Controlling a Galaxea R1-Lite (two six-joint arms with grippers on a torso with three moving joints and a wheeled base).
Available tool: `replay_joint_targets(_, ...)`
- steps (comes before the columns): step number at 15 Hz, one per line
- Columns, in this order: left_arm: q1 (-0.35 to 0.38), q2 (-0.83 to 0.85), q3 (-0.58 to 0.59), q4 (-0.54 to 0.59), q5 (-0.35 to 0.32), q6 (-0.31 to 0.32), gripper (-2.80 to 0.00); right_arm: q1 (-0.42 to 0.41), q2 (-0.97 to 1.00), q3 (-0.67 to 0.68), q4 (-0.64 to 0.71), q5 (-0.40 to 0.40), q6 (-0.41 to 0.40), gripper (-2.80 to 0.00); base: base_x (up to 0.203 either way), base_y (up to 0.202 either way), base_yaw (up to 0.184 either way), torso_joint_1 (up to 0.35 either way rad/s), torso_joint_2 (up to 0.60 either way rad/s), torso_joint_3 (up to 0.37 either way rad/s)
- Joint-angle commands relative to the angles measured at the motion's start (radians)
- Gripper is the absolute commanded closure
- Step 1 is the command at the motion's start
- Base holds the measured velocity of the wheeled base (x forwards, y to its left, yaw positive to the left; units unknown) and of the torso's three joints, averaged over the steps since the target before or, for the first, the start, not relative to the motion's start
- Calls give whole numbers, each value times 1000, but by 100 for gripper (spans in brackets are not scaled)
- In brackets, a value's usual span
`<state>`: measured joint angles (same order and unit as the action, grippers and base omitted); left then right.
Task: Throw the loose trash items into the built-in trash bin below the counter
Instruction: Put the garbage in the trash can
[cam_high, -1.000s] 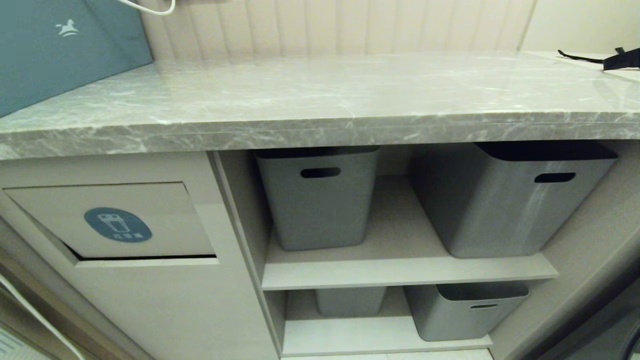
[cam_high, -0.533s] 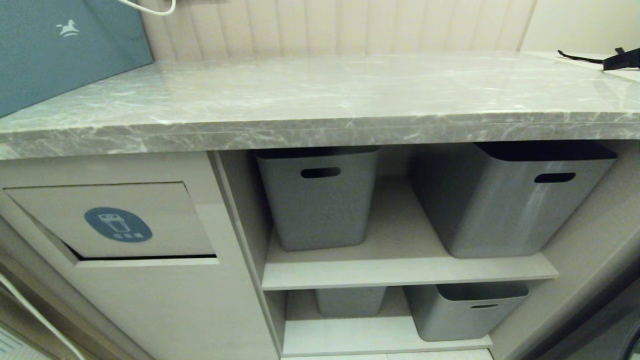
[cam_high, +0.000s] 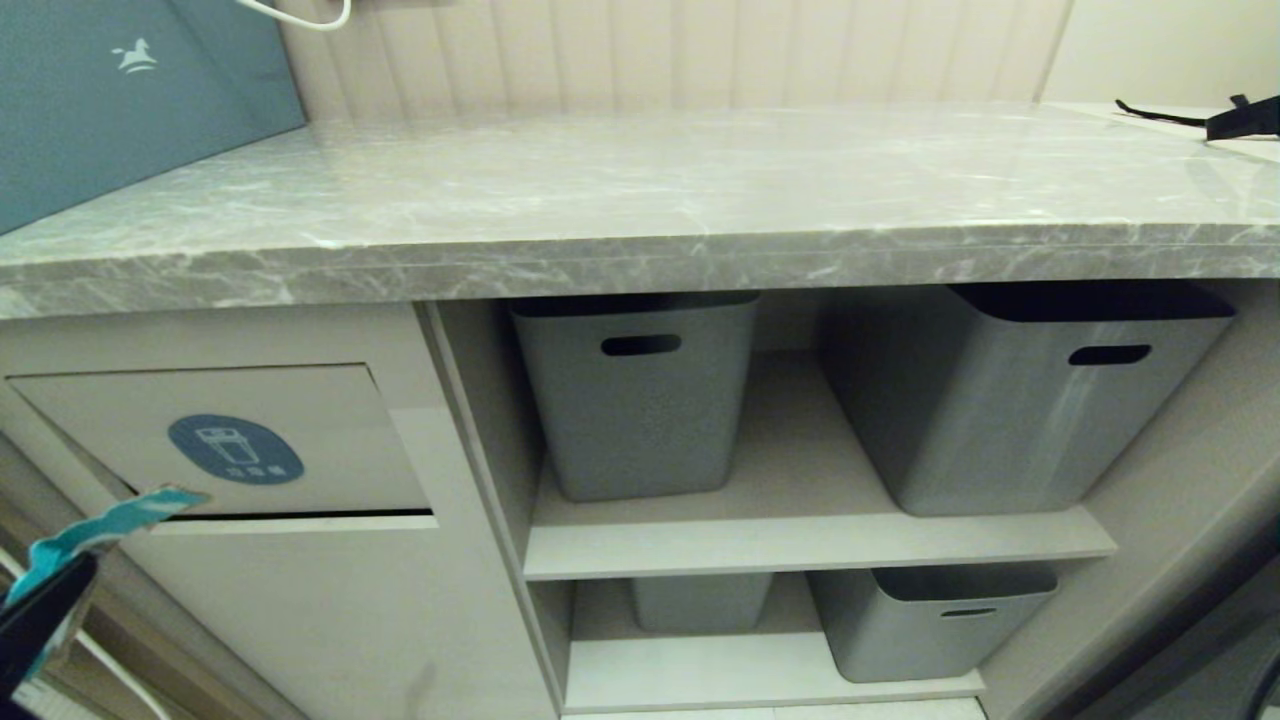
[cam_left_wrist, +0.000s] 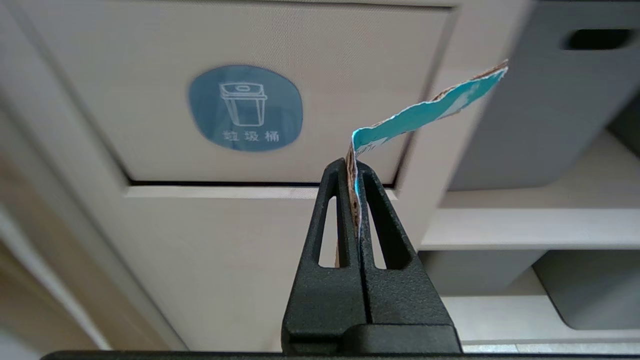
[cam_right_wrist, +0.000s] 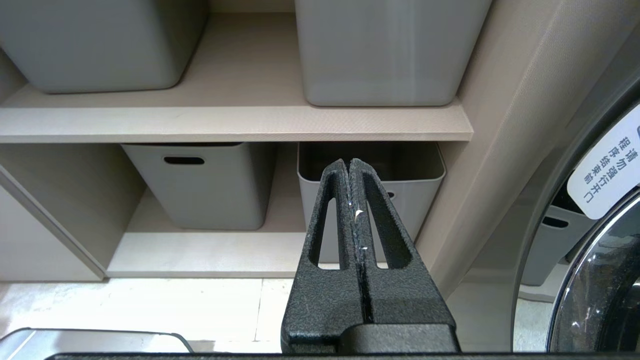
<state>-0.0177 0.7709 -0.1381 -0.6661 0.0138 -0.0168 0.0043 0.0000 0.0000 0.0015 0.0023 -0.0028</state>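
My left gripper (cam_left_wrist: 353, 167) (cam_high: 75, 560) is shut on a narrow teal strip of trash (cam_left_wrist: 425, 112) (cam_high: 95, 525) with a torn whitish edge. It hangs low at the left, in front of the beige built-in trash bin flap (cam_high: 300, 420) (cam_left_wrist: 350, 75) with its blue oval icon (cam_high: 235, 450) (cam_left_wrist: 245, 107). The strip's free end points up near the flap's lower edge. The grey marble counter (cam_high: 640, 200) runs above, with no scraps showing on it. My right gripper (cam_right_wrist: 349, 165) is shut and empty, parked low before the shelves, outside the head view.
Grey handle-slot storage bins (cam_high: 635, 395) (cam_high: 1020, 395) fill the open shelves right of the flap, with more (cam_high: 930, 615) below. A teal box with a white horse logo (cam_high: 120, 90) stands on the counter's far left. A black strap (cam_high: 1230, 118) lies far right. A round appliance door (cam_right_wrist: 600, 260) shows beside the shelves.
My left gripper has risen into the head view at the lower left, carrying the teal strip up in front of the bin flap. The right arm has not moved.
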Motion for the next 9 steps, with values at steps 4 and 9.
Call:
replay_joint_targets(4, 77, 667, 112, -622, -3, -47, 0, 0, 0, 0, 0, 1, 0, 0, 0, 0, 0, 0, 0, 0)
replay_joint_targets(9, 97, 859, 137, -779, -20, -3, 0, 0, 0, 0, 0, 1, 0, 0, 0, 0, 0, 0, 0, 0)
